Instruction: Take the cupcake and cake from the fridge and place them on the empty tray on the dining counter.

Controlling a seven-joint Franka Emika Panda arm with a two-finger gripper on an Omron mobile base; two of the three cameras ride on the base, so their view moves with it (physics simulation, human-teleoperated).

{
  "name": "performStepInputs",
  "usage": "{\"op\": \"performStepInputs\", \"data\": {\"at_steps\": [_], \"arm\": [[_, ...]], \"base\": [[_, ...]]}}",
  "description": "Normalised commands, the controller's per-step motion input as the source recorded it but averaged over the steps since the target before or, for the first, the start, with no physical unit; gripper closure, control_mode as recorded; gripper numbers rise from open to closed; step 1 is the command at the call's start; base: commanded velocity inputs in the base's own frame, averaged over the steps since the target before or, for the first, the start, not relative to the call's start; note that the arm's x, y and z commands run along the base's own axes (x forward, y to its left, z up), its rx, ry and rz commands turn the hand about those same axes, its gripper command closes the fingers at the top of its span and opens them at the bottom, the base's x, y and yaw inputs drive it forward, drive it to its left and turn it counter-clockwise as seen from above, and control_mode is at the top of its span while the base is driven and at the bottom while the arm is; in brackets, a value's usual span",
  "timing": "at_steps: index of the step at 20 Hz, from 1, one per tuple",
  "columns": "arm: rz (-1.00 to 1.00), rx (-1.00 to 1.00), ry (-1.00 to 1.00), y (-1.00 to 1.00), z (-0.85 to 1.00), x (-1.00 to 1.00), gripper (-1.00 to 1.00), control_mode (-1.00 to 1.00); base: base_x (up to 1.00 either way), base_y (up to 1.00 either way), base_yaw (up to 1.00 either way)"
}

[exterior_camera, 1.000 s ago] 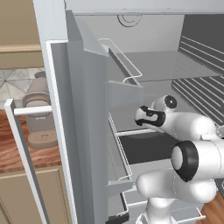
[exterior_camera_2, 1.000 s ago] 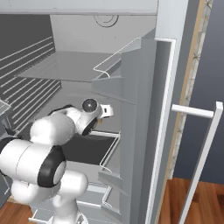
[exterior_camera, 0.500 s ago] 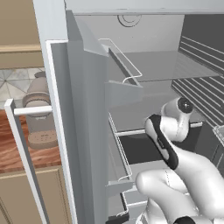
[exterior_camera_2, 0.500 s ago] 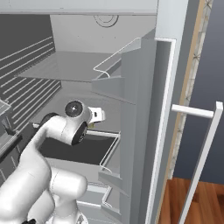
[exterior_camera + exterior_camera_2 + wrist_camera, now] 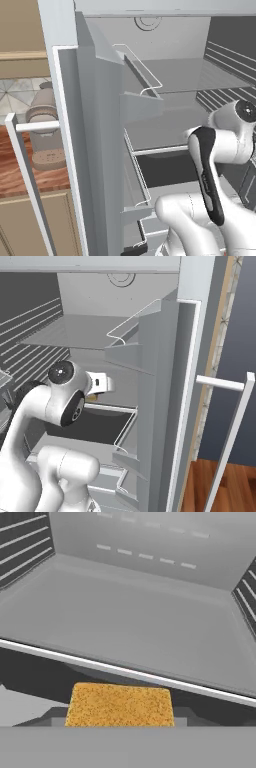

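Fingers of the gripper (image 5: 95,393) are hidden under the white hand in front of the fridge's shelf, and whether they are apart or clamped cannot be told. The fridge stands with both doors swung wide, its pale grey cavity facing the robot. The left door (image 5: 97,150) stands edge-on in the left base view, with wire-fronted bins on its inner face and a long white bar handle (image 5: 27,175) at its outer side. The right door (image 5: 167,406) mirrors it in the right base view, its own white bar handle (image 5: 227,436) out to the right.

Behind the left door lies a reddish-brown wooden worktop (image 5: 20,170), on which a grey-beige appliance (image 5: 45,130) stands.

The white arm (image 5: 215,165) reaches from the near side toward the middle of the fridge, its wrist bent toward the back wall. A wide glass shelf (image 5: 130,617) runs to the far wall, its bright front edge crossing the hand view from left to right. Below the arm sits a dark drawer (image 5: 95,426) with a pale rim.

The cake (image 5: 120,705), an orange-yellow speckled block, sits at the near bottom of the hand view, just in front of and below the shelf's edge. In the right base view a small tan speck just under the hand may be the same piece, too small to be sure.
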Motion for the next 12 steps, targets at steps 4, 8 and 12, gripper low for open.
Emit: {"op": "performStepInputs", "data": {"at_steps": [4,8,12], "arm": [[0.00,0.01,0.00,-0.33,1.00,-1.00,1.00,-1.00],[0.00,0.00,0.06,-0.06,0.75,-1.00,1.00,-1.00],[0.06,0.00,0.15,0.28,0.11,-0.98,1.00,-1.00]], "base": [[0.00,0.00,0.00],[0.00,0.00,0.00],[0.00,0.00,0.00]]}}
